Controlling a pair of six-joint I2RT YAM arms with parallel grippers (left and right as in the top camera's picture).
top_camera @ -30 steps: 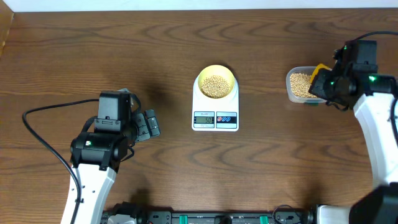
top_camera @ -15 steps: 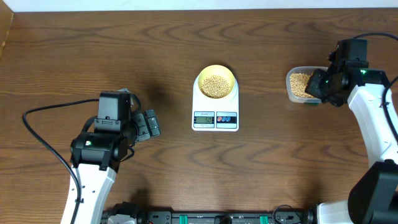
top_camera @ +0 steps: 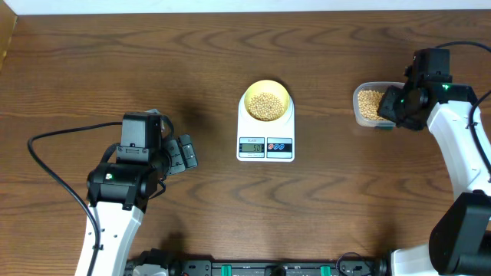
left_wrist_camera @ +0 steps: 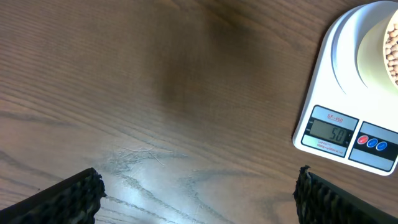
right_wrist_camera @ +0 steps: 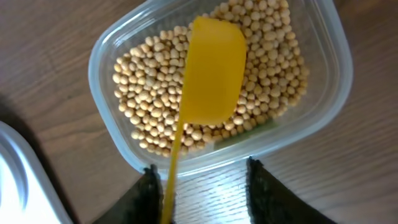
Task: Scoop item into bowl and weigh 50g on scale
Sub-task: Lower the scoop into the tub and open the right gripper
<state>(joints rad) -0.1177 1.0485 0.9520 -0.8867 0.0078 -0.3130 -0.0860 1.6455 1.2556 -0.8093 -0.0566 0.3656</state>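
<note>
At the left of the bench [top_camera: 92,69] the left gripper [top_camera: 184,153] stands with fingers wide apart, empty. In the middle, the pale yellow bowl [top_camera: 266,84] of soybeans [top_camera: 266,106] sits on the white scale [top_camera: 245,126], display [left_wrist_camera: 329,132] reading 50. At the right, the right gripper [right_wrist_camera: 200,180] hangs parted around the handle of the yellow scoop [right_wrist_camera: 211,71], which lies in the clear tub [right_wrist_camera: 329,93].

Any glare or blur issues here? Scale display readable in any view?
Left wrist: sheen on the table, soft shadow above it, scale display sharp, reads 50. Overhead: even light, display too small to read. Right wrist: beans and scoop in focus.
</note>
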